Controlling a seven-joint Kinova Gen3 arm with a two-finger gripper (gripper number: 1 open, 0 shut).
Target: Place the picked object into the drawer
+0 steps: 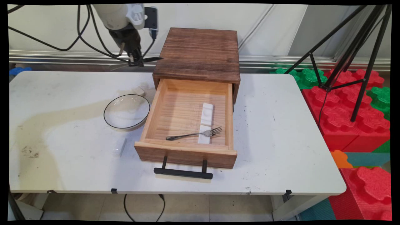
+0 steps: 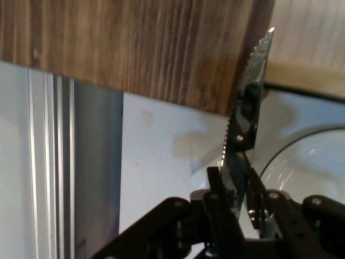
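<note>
We see the gripper (image 1: pixel 136 59) raised over the back of the table, clamped on a serrated knife (image 2: pixel 245 124). The open wooden drawer (image 1: pixel 175 106) holds 1 fork (image 1: pixel 195 134) and 2 white blocks (image 1: pixel 207 114).

We see a white table (image 1: pixel 281 140), its top crossed by a brownish shadow that runs from the left side toward the middle. Directly on it stands a dark wooden drawer box (image 1: pixel 198 54) toward the back, its light wooden drawer (image 1: pixel 186 153) pulled open toward the near edge. Just left of the drawer lies a white bowl (image 1: pixel 126 111) with a dark rim; a small pale block (image 1: pixel 139 91) sits behind the bowl, and a small white block (image 1: pixel 119 147) lies in front of it.
</note>
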